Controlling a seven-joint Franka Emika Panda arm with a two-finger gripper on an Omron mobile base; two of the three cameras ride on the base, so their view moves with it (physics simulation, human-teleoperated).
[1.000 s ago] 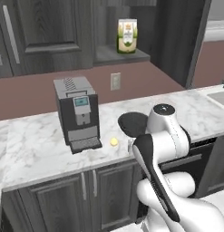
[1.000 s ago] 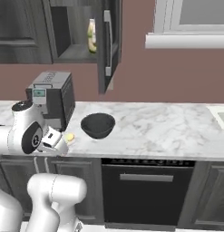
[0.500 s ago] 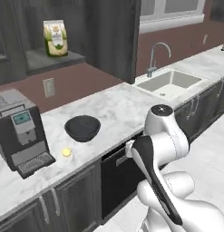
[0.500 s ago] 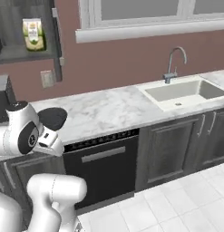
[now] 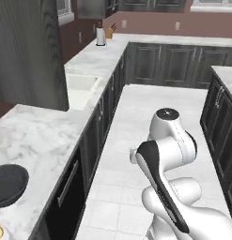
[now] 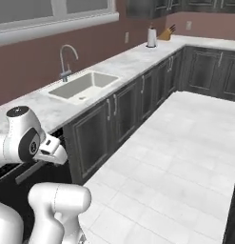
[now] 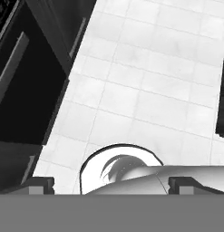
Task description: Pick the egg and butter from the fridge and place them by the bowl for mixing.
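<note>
matte black bowl (image 5: 7, 184), round, deep

Both base views face the kitchen floor (image 6: 185, 157); hand view looks straight down.

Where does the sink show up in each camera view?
Left base view: sink upper left, sunk in the marble counter.
Right base view: sink upper left, faucet behind it.
Hand view: floor tiles and dark cabinet fronts.
Shared landmark: paper towel roll at the counter's far corner.
</note>
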